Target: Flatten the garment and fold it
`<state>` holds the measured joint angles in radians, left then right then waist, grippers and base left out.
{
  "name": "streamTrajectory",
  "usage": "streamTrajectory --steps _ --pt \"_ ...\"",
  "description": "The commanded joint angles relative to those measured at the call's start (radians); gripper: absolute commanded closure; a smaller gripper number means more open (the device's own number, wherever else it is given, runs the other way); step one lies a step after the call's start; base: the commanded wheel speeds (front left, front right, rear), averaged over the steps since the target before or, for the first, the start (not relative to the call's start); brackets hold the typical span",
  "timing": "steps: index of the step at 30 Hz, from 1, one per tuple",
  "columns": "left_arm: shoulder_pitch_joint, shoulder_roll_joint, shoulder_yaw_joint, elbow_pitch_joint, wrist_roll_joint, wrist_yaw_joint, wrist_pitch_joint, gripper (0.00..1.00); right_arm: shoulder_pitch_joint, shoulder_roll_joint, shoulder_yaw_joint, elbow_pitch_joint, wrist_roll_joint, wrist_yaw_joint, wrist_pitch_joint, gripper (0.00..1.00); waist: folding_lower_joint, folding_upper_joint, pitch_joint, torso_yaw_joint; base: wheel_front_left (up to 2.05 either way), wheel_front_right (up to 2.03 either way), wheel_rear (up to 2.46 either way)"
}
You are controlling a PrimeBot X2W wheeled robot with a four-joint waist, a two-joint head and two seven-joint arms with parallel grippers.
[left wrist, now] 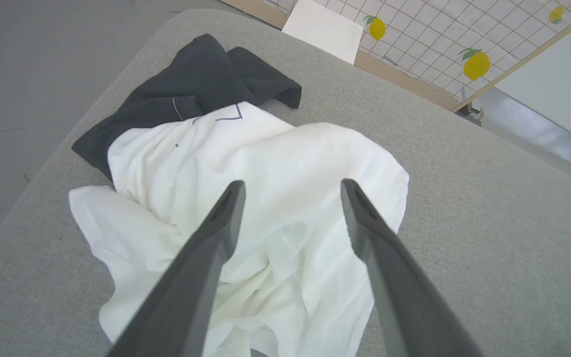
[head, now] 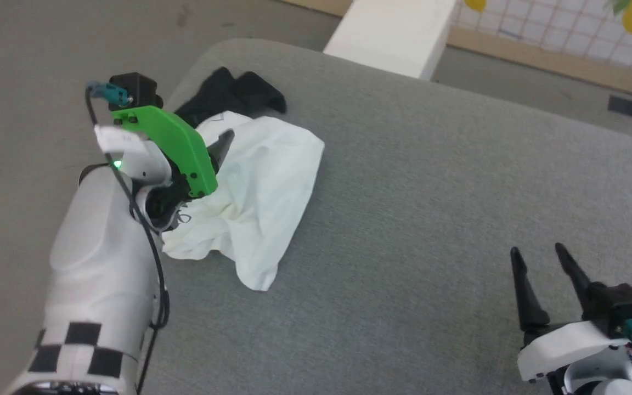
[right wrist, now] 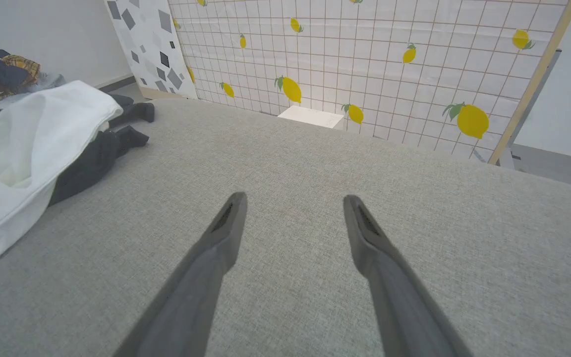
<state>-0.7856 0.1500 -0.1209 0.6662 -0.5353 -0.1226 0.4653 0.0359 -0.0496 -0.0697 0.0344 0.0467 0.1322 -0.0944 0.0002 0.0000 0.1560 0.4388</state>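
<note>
Left gripper [left wrist: 293,184] hangs spread wide and empty over the crumpled garment [left wrist: 275,148]; right gripper [right wrist: 293,198] likewise, well apart at right. Pinching several layers together could bunch it worse.

garment [head: 261,186] bunched on the table [head: 431,219], at its far left, close to the left edge and the rounded corner; sleeves at the far end, body nearer. left claw [left wrist: 293,183] over the garment's near half, jaws apart. right claw [head: 536,248] at near right, well apart from the garment, jaws apart. block [head: 393,33] behind the table's far edge; gridded screen [head: 557,27] behind that.
</note>
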Motion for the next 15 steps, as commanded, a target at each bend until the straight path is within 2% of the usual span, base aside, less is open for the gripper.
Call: streamTrajectory --steps 1,4,7,10,15 --pt "-0.038 0.013 -0.001 0.036 -0.019 -0.004 0.066 0.0 -0.012 -0.001 -0.009 -0.025 -0.014 -0.002 0.012 0.0 -0.0002 0.0 0.096 -0.088 0.0 0.0 0.0" --pt "-0.09 0.028 -0.015 0.108 -0.027 0.011 0.191 0.0 -0.008 -0.001 -0.023 -0.075 -0.03 -0.002 0.039 0.0 -0.0002 0.0 0.138 -0.115 0.0 0.0 0.0" --pt "-0.111 0.039 -0.036 0.154 -0.015 0.024 0.258 0.0 -0.008 -0.001 -0.029 -0.114 -0.039 -0.002 0.057 0.0 -0.0002 0.0 0.171 -0.131 0.0 0.0 0.0" --pt "-0.112 0.038 -0.053 0.187 -0.005 0.031 0.279 0.0 -0.006 -0.001 -0.039 -0.142 -0.042 -0.002 0.067 0.0 -0.0002 0.0 0.194 -0.132 0.0 0.0 0.0" --pt "-0.092 0.021 -0.062 0.239 0.003 0.057 0.24 0.0 -0.01 -0.001 -0.047 -0.173 -0.041 -0.002 0.075 0.0 -0.0002 0.0 0.221 -0.122 0.0 0.0 0.0"
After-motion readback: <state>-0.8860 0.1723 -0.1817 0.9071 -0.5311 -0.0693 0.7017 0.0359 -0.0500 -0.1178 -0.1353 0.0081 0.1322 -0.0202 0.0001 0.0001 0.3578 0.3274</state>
